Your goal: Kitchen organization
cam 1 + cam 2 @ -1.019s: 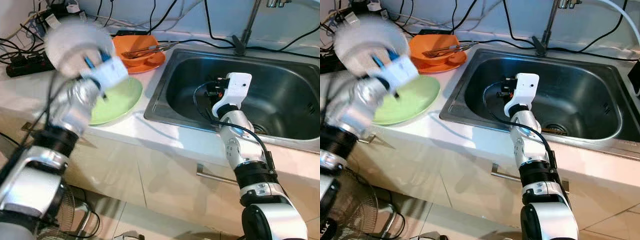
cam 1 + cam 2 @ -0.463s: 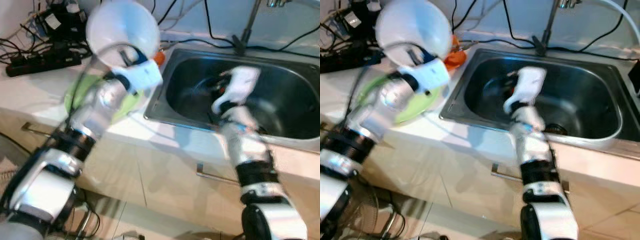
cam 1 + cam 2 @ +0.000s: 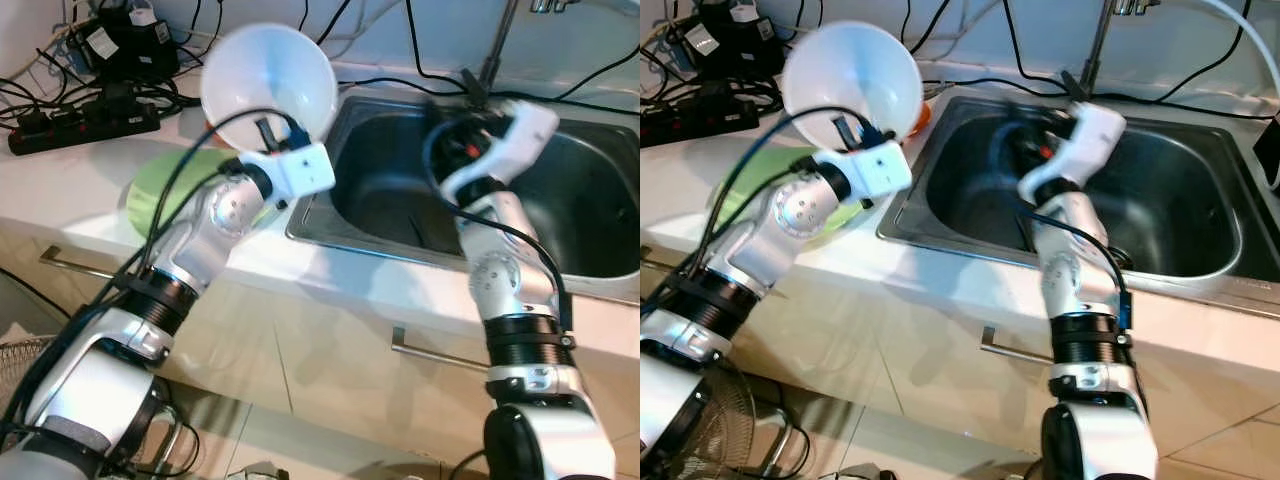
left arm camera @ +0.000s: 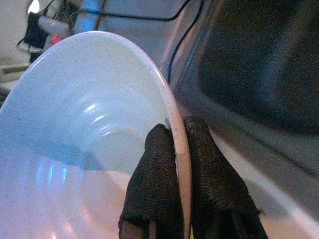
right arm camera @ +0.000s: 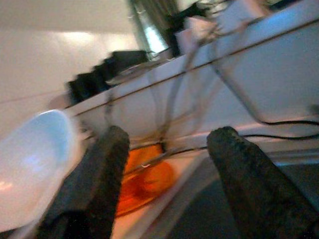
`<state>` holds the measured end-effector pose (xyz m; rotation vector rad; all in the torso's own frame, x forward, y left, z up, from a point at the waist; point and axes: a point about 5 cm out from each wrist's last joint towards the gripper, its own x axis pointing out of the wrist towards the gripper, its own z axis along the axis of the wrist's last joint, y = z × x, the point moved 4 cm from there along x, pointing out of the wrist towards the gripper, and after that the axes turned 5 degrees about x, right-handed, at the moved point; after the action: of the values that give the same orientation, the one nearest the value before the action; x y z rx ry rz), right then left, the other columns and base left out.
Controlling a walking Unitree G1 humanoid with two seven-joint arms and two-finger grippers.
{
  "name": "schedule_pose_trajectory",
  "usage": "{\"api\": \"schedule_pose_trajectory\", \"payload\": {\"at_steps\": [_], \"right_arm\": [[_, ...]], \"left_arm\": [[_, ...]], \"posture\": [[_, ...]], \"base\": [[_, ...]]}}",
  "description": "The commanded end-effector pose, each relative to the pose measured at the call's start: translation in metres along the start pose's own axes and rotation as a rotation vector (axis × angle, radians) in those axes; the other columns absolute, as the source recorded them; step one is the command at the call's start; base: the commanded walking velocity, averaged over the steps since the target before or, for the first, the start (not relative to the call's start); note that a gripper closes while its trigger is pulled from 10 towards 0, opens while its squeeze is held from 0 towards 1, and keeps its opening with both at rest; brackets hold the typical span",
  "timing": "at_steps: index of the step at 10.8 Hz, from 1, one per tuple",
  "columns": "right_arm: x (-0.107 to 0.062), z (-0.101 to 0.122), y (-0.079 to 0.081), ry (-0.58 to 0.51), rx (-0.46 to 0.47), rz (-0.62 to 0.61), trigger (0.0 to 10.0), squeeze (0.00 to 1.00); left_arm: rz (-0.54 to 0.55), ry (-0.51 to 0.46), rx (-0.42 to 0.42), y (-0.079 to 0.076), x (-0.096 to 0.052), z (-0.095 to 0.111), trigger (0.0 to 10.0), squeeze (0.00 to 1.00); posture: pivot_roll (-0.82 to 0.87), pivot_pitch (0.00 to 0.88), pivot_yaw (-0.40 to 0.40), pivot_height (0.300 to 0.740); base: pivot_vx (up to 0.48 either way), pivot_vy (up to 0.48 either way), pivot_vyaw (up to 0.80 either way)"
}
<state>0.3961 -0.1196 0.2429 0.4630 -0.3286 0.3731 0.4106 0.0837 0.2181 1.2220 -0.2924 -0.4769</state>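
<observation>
White bowl (image 3: 268, 78) is held up in the air by its rim, pinched tight in the left gripper (image 4: 175, 144), beside the sink (image 3: 600, 262). A green plate (image 3: 160, 185) lies below it. The right gripper (image 5: 167, 149) is held wide apart above the sink; between its fingers an orange dish (image 5: 147, 181) is seen.

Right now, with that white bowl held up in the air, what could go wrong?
The left end effector pinches only the thin rim of the white bowl, so it might slip and drop onto the counter or into the sink. The right end effector, open, is raised over the sink close by; the two arms could bump.
</observation>
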Motion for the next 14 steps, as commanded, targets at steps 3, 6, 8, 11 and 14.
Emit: {"api": "schedule_pose_trajectory", "payload": {"at_steps": [3,6,8,11,14], "right_arm": [[-0.001,0.001,0.031,0.014,0.024,0.158,10.0,0.0],[-0.001,0.0,0.035,0.018,0.039,0.165,10.0,0.0],[0.0,-0.003,0.03,0.023,0.042,0.127,10.0,0.0],[0.001,-0.006,0.02,0.032,0.046,0.065,10.0,0.0],[0.002,-0.009,0.008,0.046,0.044,-0.004,10.0,0.0]], "left_arm": [[-0.058,-0.139,0.016,-0.009,0.0,0.028,10.0,0.0],[-0.062,-0.204,0.022,-0.011,0.0,0.04,10.0,0.0],[-0.035,-0.246,0.042,-0.007,-0.003,0.046,10.0,0.0],[-0.025,-0.293,0.079,-0.008,-0.01,0.052,10.0,0.0],[-0.038,-0.297,0.099,-0.013,-0.015,0.051,10.0,0.0]], "posture": [[0.08,0.0,0.051,0.74],[0.08,0.0,0.05,0.74],[0.08,0.0,0.049,0.74],[0.09,0.0,0.048,0.74],[0.09,0.0,0.044,0.74]], "base": [[0.0,0.0,0.0],[0.0,0.0,0.0],[0.0,0.0,0.0],[0.0,0.0,0.0],[0.0,0.0,0.0]]}}
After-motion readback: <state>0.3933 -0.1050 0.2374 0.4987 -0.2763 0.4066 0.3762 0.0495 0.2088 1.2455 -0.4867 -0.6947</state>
